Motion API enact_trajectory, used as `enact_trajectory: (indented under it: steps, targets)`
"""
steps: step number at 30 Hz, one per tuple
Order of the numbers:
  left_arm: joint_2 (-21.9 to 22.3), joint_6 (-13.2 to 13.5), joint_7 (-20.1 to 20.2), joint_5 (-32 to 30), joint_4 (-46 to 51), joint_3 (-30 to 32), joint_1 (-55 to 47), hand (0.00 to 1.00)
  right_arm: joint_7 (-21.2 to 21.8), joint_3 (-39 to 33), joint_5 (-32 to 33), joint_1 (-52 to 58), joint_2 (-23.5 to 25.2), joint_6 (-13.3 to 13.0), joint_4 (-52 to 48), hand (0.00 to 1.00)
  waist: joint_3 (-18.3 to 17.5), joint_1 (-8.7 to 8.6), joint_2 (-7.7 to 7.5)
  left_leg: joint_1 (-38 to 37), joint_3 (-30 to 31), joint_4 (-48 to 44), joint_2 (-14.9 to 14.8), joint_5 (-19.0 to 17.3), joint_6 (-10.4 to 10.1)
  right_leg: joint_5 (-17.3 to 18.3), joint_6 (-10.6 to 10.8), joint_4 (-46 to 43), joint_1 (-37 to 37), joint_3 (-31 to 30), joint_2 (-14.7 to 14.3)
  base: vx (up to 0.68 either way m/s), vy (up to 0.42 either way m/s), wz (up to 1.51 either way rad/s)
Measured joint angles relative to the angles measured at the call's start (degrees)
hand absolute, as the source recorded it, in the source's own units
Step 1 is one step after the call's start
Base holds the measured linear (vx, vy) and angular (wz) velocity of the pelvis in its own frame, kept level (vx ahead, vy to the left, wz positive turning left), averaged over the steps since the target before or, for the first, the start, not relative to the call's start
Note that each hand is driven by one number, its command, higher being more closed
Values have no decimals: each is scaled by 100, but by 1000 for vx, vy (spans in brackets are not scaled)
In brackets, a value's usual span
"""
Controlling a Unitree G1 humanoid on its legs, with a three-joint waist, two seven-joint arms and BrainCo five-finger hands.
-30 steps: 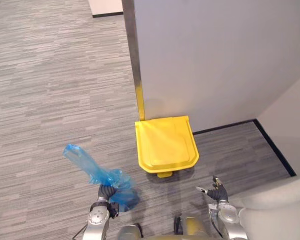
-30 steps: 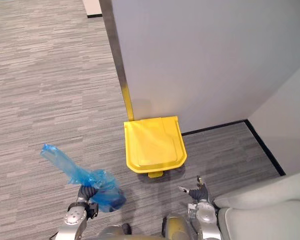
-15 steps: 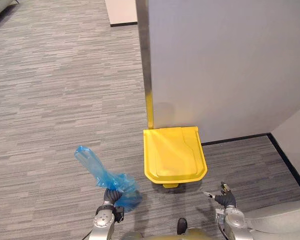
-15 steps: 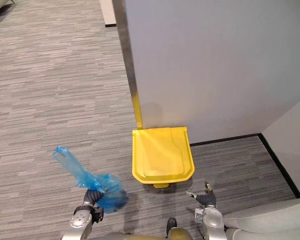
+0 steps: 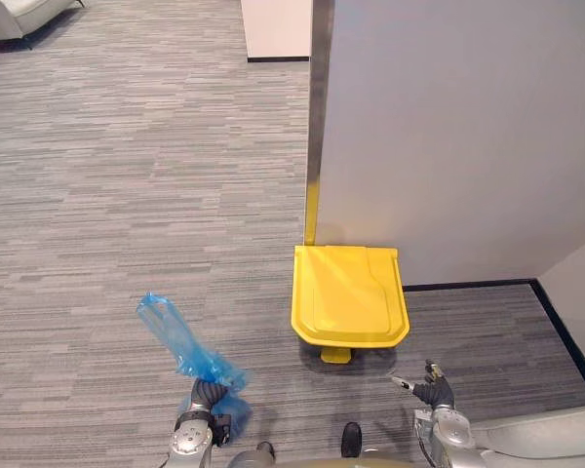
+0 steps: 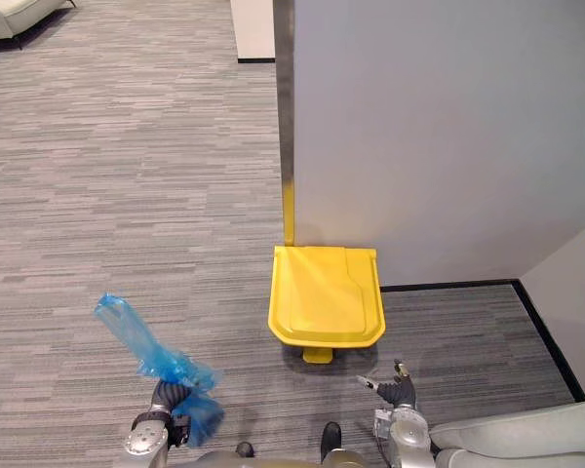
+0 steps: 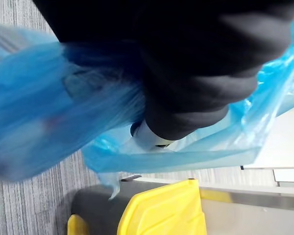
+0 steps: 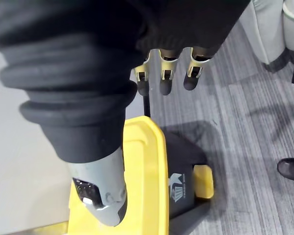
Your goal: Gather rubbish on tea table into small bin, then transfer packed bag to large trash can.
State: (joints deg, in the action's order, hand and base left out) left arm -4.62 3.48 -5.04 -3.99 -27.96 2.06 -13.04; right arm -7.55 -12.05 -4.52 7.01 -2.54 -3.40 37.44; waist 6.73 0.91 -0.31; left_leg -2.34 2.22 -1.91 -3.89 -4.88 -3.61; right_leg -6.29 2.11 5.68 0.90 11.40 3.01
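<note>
Currently we see left hand [image 5: 203, 399] clenched round blue bag [image 5: 178, 339] lower left, right hand [image 5: 432, 392] loosely spread near yellow bin [image 5: 348, 297].

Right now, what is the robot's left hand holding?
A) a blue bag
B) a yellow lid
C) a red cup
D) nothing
A: the left hand is curled round the blue bag, whose loose end sticks out past the fingers.

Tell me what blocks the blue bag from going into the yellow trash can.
The lid of the yellow trash can is shut. Otherwise only bare carpet lies between it and the blue bag in the left hand.
</note>
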Motion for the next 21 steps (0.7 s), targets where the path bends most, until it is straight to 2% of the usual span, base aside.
enact_trajectory:
  steps: [7, 12, 14, 15, 17, 18, 19, 20, 21]
  targets:
    - [197, 0, 31, -4, 0, -199, 15, 100, -8, -19, 12, 152, 0, 0, -2, 0, 5, -19, 34, 73, 169, 151, -27, 11, -26, 81, 53, -3, -27, 202, -13, -18, -25, 16]
    - [207, -1, 102, -5, 20, -166, 17, 100, -29, -45, 0, 64, -9, 4, -9, 0, -10, -1, 64, 76, -196, 39, -68, -29, 30, 278, 128, -242, -176, 4, 24, 95, 38, -21]
    - [167, -10, 102, -5, 50, -165, 21, 100, -36, -45, 0, -18, -7, 10, -14, 0, -15, -13, 59, 115, -444, -153, -38, -108, 55, 657, 167, -1089, -589, -125, 160, 122, 91, -23]
    - [126, -27, 98, -4, 73, -166, 63, 100, -90, -49, 0, -48, -13, 12, -28, 0, 7, -43, -4, 100, -661, -241, 53, -160, 96, 944, 221, -1728, -845, -208, 334, 142, 142, -12]
    - [99, -45, 75, -4, 212, -166, 88, 100, -127, -143, 2, -131, -19, 28, -51, 0, 93, -58, -18, -17, -797, -289, 93, -292, 208, 1116, 406, -2613, -1160, -233, 532, 110, 118, -10]
    - [63, -48, 56, -3, 452, -151, 147, 100, -133, -192, 5, -196, -5, 34, -110, 0, 314, -126, -31, -235, -788, -455, 108, -493, 299, 1151, 539, -3891, -1660, -225, 694, 88, 67, -7]
    - [32, -46, 15, -1, 515, -185, 174, 100, -131, -191, 21, -220, 6, 41, -150, 0, 421, -129, 51, -280, -765, -690, 91, -684, 338, 1430, 658, -4367, -1995, -232, 699, 154, 86, -8]
    - [-44, -48, -38, -1, 519, -185, 238, 100, -136, -191, 59, -143, 14, 68, -302, 0, 442, -137, 52, -332, -760, -987, 11, -940, 381, 1640, 485, -4255, -2197, -213, 604, 154, 55, -3]
    - [-106, -50, -49, -1, 518, -191, 279, 100, -147, -192, 67, -95, 19, 68, -375, 0, 476, -143, 42, -384, -755, -1096, 0, -1036, 381, 1633, 475, -4136, -2280, -209, 576, 195, 29, 7]
